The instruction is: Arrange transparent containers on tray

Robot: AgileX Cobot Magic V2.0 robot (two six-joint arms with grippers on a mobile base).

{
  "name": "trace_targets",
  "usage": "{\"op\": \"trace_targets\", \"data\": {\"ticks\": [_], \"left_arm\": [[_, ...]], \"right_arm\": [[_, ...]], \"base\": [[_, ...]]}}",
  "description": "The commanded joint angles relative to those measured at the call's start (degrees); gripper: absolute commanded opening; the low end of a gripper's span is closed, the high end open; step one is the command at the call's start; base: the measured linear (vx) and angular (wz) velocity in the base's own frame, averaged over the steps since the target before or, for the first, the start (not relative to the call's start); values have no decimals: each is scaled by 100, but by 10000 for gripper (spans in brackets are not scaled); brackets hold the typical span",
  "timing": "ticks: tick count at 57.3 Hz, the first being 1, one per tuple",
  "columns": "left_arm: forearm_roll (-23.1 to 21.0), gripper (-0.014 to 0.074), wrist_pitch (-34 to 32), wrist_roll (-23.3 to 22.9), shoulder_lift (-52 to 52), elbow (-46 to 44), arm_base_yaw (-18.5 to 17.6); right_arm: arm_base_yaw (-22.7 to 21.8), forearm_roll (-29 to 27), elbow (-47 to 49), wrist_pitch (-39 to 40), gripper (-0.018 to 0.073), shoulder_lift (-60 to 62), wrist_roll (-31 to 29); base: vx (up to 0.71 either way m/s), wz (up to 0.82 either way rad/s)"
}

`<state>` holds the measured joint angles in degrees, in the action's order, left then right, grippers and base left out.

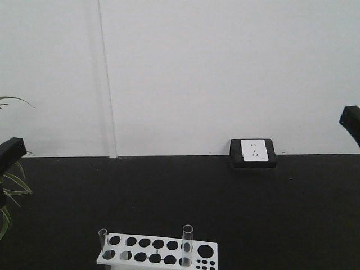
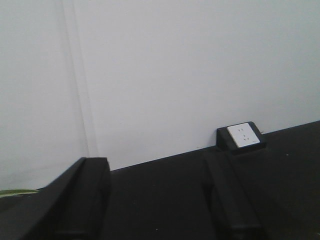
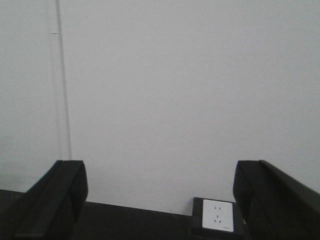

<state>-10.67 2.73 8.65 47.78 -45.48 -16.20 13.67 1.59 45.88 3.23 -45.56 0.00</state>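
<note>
Test tubes racked at the near edge – both claws empty

Nearest, the white tube rack holds the thin test tube upright at its left end and the wider test tube upright right of middle, well apart. The left claw and the right claw each have their fingers spread wide with nothing between them. The black counter runs back to a black socket box against the white wall – plant leaves at far left.
</note>
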Motion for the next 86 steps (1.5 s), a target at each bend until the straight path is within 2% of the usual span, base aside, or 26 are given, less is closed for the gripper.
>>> {"op": "trace_targets", "data": {"ticks": [1, 21, 30, 42, 56, 73, 86], "left_arm": [[-38, 524, -480, 8, -37, -214, -98], [-43, 524, -646, -78, -37, -214, -98], [-43, 524, -273, -158, -37, -178, -98], [-34, 524, -148, -141, -37, 618, -98], [-40, 523, -604, -151, -247, 1770, -103], [62, 522, -968, -135, -1160, 2774, -103], [165, 522, -2246, -135, -1206, 3260, -98]], "right_arm": [[165, 39, 203, 470, 633, 24, 0], [191, 16, 203, 470, 484, 24, 132], [191, 37, 44, 524, 436, 24, 132], [191, 42, -469, 732, 414, 24, 132], [191, 42, -854, 1098, 414, 24, 117], [191, 61, -885, 1208, 414, -161, 89], [191, 61, -885, 1316, 414, -361, 89]], "base": [[0, 0], [0, 0], [0, 0], [0, 0], [0, 0], [0, 0], [0, 0]]}}
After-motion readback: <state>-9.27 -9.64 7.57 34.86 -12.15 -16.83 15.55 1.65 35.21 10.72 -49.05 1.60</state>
